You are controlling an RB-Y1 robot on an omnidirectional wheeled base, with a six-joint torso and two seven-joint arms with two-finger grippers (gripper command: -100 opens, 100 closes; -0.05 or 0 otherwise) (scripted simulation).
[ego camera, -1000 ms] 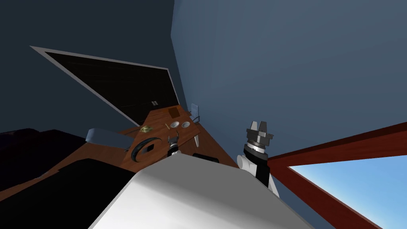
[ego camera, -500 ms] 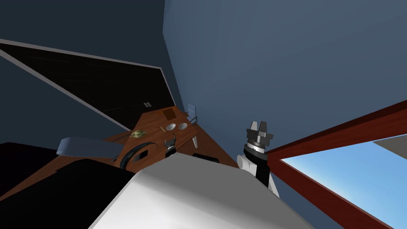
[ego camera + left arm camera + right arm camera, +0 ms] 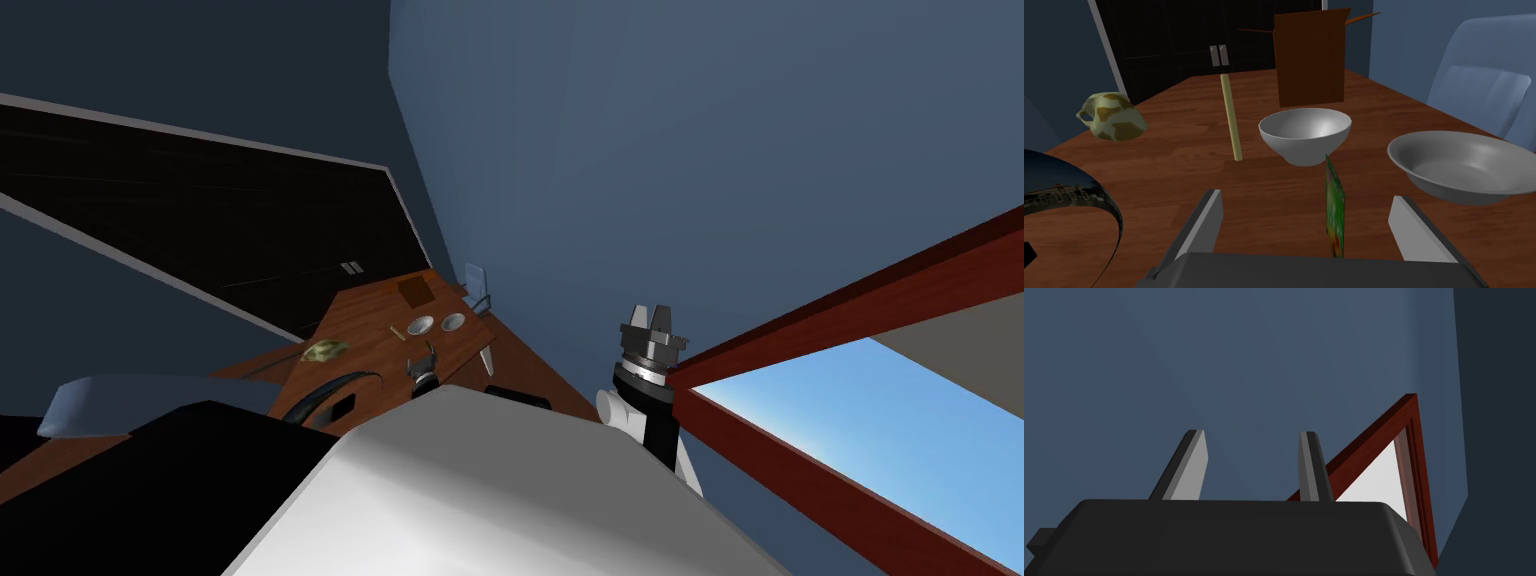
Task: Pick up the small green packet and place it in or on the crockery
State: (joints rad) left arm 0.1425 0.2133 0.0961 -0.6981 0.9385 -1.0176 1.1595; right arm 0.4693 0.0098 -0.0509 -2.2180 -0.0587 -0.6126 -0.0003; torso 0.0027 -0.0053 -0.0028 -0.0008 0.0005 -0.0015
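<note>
The small green packet (image 3: 1334, 210) stands on edge on the wooden table (image 3: 1174, 165), between the fingers of my open left gripper (image 3: 1304, 215). It is nearer one finger (image 3: 1411, 225) and neither finger touches it. Just beyond the packet sits a deep grey bowl (image 3: 1305, 131), with a wide shallow grey bowl (image 3: 1464, 165) beside it. The head view shows my left gripper (image 3: 425, 355) low over the table near both bowls (image 3: 419, 324) (image 3: 453, 321). My right gripper (image 3: 650, 322) is raised beside my chest by the blue wall, its fingers (image 3: 1191, 463) partly apart and holding nothing.
A pale stick (image 3: 1230, 115), a camouflage mug (image 3: 1113, 116) and an open brown box (image 3: 1309, 57) stand further along the table. A black glossy ring (image 3: 1074, 190) lies beside the gripper. A blue-grey chair (image 3: 1484, 75) is behind the shallow bowl. A red-framed window (image 3: 850, 400) is on my right.
The whole head view has swung, so the table and its things sit further left and the window larger: my own move. Only my right gripper keeps its place relative to my chest.
</note>
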